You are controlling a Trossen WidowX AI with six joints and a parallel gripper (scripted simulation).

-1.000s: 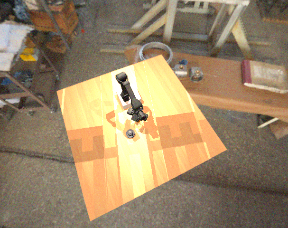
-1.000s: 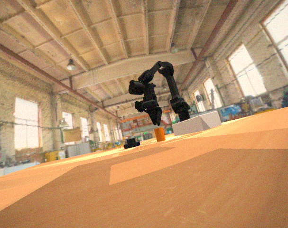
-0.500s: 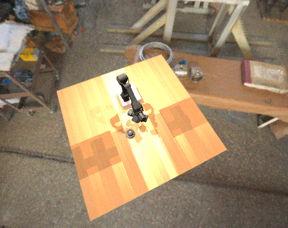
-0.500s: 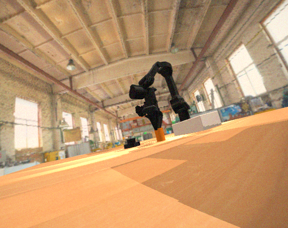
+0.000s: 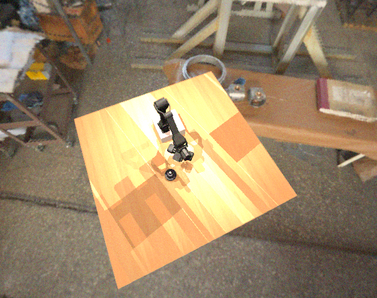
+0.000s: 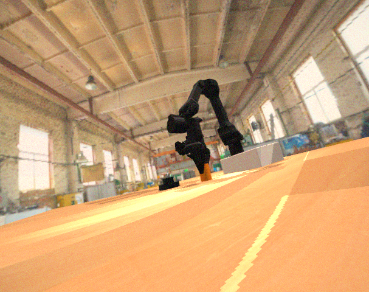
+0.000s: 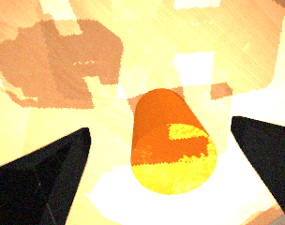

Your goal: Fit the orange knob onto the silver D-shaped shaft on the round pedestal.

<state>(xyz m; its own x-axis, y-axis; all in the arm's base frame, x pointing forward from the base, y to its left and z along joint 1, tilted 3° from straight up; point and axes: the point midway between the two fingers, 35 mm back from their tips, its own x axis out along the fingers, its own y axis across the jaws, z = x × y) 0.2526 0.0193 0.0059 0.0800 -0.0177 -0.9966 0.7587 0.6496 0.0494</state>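
The orange knob (image 6: 205, 174) (image 7: 172, 161) is a plain cylinder standing upright on the table; its hole is not visible. In the top view the arm hides it. My gripper (image 7: 160, 128) is open and empty, pointing down over the knob. In the wrist view the knob lies between the two black fingers, with a gap on each side. In the exterior view a fingertip overlaps the knob's upper part. The dark round pedestal (image 5: 171, 178) (image 6: 169, 185) stands a short way from the knob, with its small silver shaft (image 5: 170, 172) upright in the middle. The shaft's flat side cannot be made out.
A pale box-shaped block (image 5: 179, 125) (image 6: 244, 162) sits by the arm's base. The wooden table (image 5: 262, 192) has strong light patches and dark shadows on it. The pedestal is outside the wrist view.
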